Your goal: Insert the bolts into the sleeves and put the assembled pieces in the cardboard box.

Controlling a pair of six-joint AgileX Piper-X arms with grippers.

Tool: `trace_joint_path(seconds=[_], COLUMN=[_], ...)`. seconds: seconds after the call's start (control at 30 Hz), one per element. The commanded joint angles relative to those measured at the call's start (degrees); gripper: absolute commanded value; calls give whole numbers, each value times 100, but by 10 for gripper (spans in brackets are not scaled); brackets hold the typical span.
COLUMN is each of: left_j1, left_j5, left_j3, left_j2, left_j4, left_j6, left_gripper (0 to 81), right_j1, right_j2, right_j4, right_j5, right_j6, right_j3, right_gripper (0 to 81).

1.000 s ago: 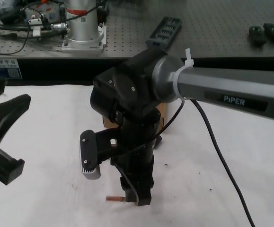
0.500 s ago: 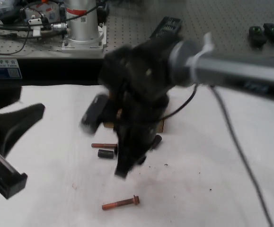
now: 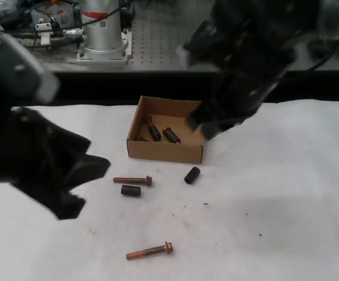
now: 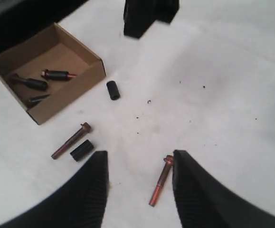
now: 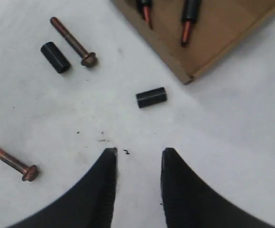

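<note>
Left gripper [image 4: 138, 190] and right gripper [image 5: 137, 185] are held open, empty. Box [image 3: 164, 153] is seen mid-frame in the high view, loose bolts [image 3: 133, 180] and sleeves [image 3: 130, 190] below.

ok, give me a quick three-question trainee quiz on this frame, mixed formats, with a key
1. How many bolts and how many sleeves lie loose on the white cloth, outside the cardboard box?
2. True or false: the right gripper is shut on a sleeve.
3. What lies close beside the bolt nearer the box? A) a sleeve B) the other bolt C) nothing

Key
1. Two bolts, two sleeves.
2. False: it is open, with nothing in it.
3. A
</note>
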Motion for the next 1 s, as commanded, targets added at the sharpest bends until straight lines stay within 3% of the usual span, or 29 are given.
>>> trace_joint_path(seconds=[0.0,0.3,0.5,0.8,0.97], left_j1=[-131,-744,-995,-1006,-1018], left_j5=[81,-536,-926,-1007,-1085], left_j3=[-320,-699,-782,-830,-1096], left_j2=[512,1938,2644,3162,3464], left_j4=[60,329,472,503,753], left_j6=[268,996,1210,1528,1727], left_gripper=[356,359,359,359,359], right_j1=[-207,-398,-398,-398,-398], right_j2=[-218,-527,-1561,-3561,-4312], right_j4=[179,555,-60,-1386,-1872], right_j5=[-139,-815,-910,-944,-944], right_j6=[145,28,19,863,951], right_j3=[-40,257,1561,3658,4427], right_gripper=[230,230,230,230,230])
